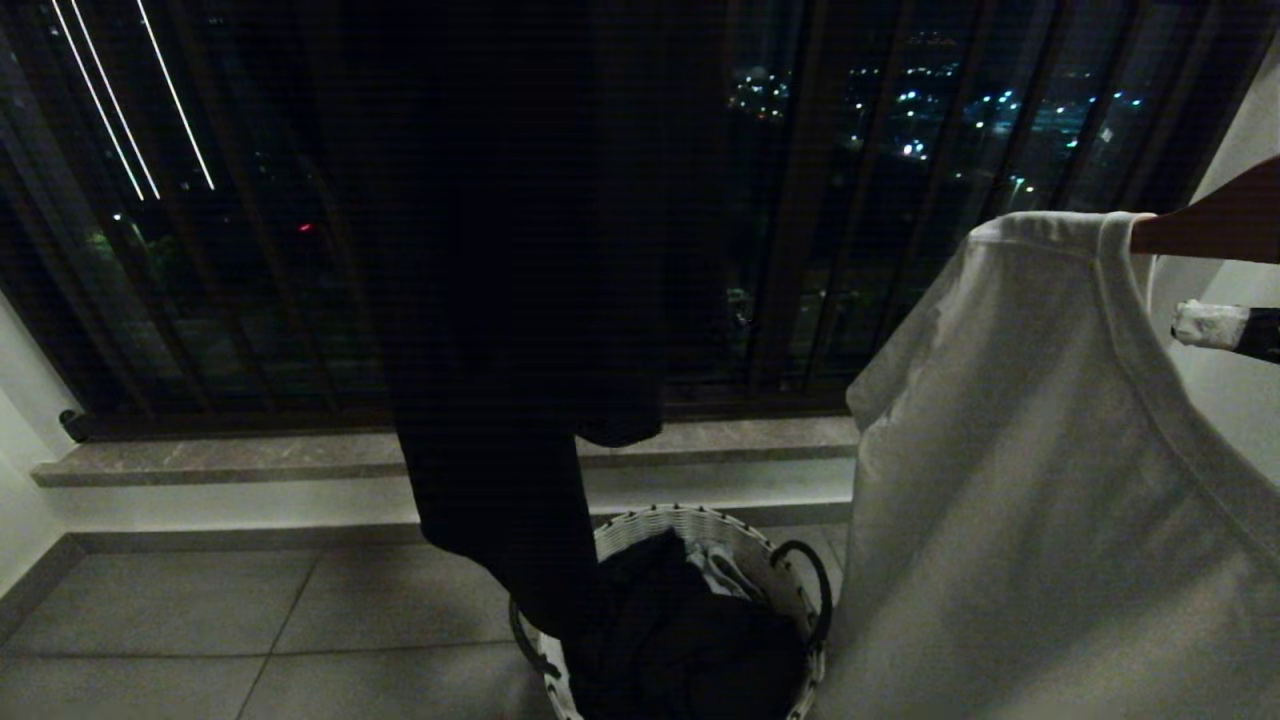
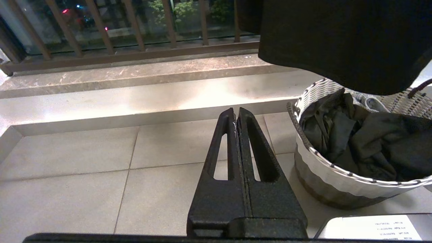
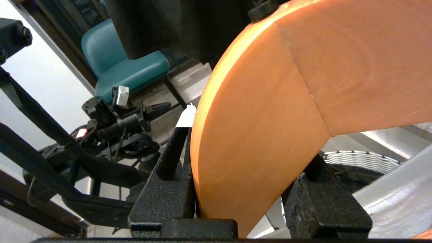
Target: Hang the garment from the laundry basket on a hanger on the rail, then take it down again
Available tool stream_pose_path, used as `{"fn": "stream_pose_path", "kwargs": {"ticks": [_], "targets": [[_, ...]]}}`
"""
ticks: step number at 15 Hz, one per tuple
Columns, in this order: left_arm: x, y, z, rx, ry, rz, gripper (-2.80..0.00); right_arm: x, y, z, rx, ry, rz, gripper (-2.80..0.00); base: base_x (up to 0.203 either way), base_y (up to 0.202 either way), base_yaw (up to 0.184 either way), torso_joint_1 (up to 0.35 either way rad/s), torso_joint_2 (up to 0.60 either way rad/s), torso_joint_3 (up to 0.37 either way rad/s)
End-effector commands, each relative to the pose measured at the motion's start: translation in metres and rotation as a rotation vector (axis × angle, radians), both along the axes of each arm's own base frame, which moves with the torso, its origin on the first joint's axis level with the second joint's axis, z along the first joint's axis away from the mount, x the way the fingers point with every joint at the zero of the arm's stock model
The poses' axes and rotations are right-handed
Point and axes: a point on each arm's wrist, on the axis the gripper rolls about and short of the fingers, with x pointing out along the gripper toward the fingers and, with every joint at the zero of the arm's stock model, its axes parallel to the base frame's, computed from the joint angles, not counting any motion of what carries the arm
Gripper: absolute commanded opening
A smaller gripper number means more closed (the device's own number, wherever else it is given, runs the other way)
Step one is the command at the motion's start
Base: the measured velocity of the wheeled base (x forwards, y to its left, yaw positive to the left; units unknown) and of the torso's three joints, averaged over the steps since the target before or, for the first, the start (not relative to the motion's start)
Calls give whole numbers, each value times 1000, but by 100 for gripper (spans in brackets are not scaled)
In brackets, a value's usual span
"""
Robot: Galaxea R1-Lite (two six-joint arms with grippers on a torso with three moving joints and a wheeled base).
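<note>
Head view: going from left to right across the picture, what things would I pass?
Dark hanging garment → laundry basket on the floor → white shirt → wooden hanger at the right edge.

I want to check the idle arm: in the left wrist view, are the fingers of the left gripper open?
No, the left gripper has its two black fingers pressed together, holding nothing, above the tiled floor.
</note>
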Motion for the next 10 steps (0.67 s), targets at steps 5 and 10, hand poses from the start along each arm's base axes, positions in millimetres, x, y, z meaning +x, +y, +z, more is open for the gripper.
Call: {"fn": "stream_pose_path", "kwargs": {"ticks": [5,10], "targets": [[0,0,-1,0,1,-1,-280,-9,1,13,-7,-54,7,-280,0,0,0,0,0,0],[0,0,-1,0,1,-1,-280,-19,3,31,19,-44,13,-280,0,0,0,0,0,0]]}}
